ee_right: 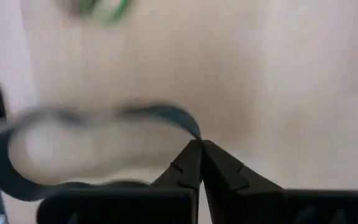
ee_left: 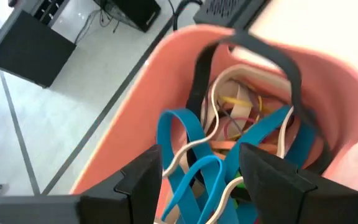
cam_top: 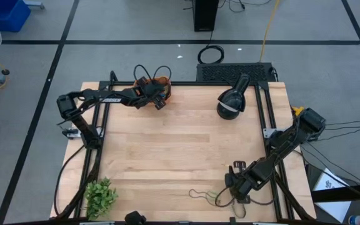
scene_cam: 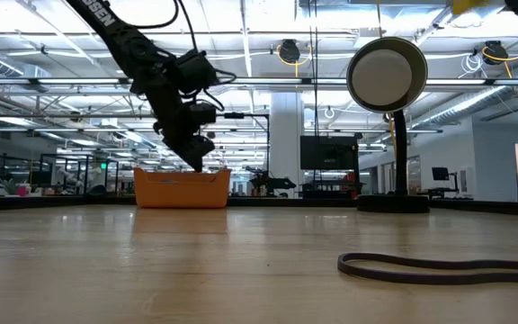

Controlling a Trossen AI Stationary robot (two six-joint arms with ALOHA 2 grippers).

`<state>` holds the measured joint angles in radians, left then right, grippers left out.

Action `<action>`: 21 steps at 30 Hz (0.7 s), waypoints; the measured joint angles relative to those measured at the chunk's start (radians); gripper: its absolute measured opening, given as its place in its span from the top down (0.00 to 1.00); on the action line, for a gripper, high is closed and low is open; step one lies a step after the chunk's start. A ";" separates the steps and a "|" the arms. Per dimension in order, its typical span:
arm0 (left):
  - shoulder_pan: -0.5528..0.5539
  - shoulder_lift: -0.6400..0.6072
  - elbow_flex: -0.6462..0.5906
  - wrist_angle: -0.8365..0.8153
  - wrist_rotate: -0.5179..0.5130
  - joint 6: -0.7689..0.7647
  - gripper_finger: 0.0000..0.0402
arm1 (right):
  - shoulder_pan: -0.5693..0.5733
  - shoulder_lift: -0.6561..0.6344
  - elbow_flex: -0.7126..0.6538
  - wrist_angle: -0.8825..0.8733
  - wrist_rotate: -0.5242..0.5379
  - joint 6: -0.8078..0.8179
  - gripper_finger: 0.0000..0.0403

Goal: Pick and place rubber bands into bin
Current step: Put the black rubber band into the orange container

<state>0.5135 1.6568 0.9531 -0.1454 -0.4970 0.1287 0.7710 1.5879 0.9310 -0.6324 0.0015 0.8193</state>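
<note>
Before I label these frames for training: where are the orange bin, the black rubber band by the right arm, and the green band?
orange bin (scene_cam: 182, 190): low view, front wall.
black rubber band (ee_right: 8, 171): right wrist view, loop's curved end.
green band (ee_right: 107, 9): right wrist view, its arc.

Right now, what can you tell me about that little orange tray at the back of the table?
The orange tray is a small, shallow plastic bin with rounded corners, sitting flat at the table's far edge. It holds a tangle of rubber bands: blue, black, tan, orange and green loops, and a black one drapes over its rim. The left hand hovers open just above it, apparently touching nothing.
</note>
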 joint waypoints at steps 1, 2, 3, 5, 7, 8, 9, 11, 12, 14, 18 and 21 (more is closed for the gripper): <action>-0.002 -0.011 0.000 0.000 0.000 -0.001 0.46 | -0.005 -0.023 0.000 -0.006 0.034 0.007 0.99; -0.006 -0.022 0.000 0.001 -0.001 -0.005 0.46 | -0.009 -0.043 0.000 -0.010 0.071 0.002 1.00; -0.009 -0.033 0.000 0.001 -0.001 -0.008 0.46 | -0.013 -0.066 0.000 -0.012 0.104 -0.005 1.00; -0.020 -0.058 0.000 -0.001 0.000 -0.011 0.46 | -0.019 -0.118 0.000 -0.009 0.189 -0.030 1.00; -0.033 -0.084 0.000 0.000 0.003 -0.008 0.46 | -0.028 -0.165 0.001 -0.009 0.281 -0.067 1.00; -0.042 -0.097 0.000 -0.001 0.011 -0.009 0.46 | -0.033 -0.187 0.001 -0.010 0.323 -0.084 1.00; -0.050 -0.110 0.000 -0.001 0.027 -0.018 0.46 | -0.040 -0.207 0.001 -0.008 0.361 -0.106 1.00; -0.069 -0.144 0.000 -0.002 0.097 -0.042 0.46 | -0.058 -0.250 0.001 0.012 0.426 -0.162 1.00; -0.078 -0.162 0.000 0.000 0.143 -0.057 0.46 | -0.069 -0.268 0.001 0.027 0.451 -0.198 1.00; -0.099 -0.188 0.000 0.021 0.254 -0.085 0.46 | -0.097 -0.294 0.001 0.066 0.493 -0.300 1.00; -0.149 -0.232 0.000 0.070 0.459 -0.112 0.46 | -0.175 -0.320 0.001 0.195 0.523 -0.561 1.00; -0.197 -0.239 0.000 0.098 0.544 -0.111 0.46 | -0.240 -0.319 0.001 0.303 0.519 -0.735 1.00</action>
<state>0.3167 1.4182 0.9535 -0.0476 0.0473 0.0180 0.5315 1.2692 0.9321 -0.3291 0.5210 0.0846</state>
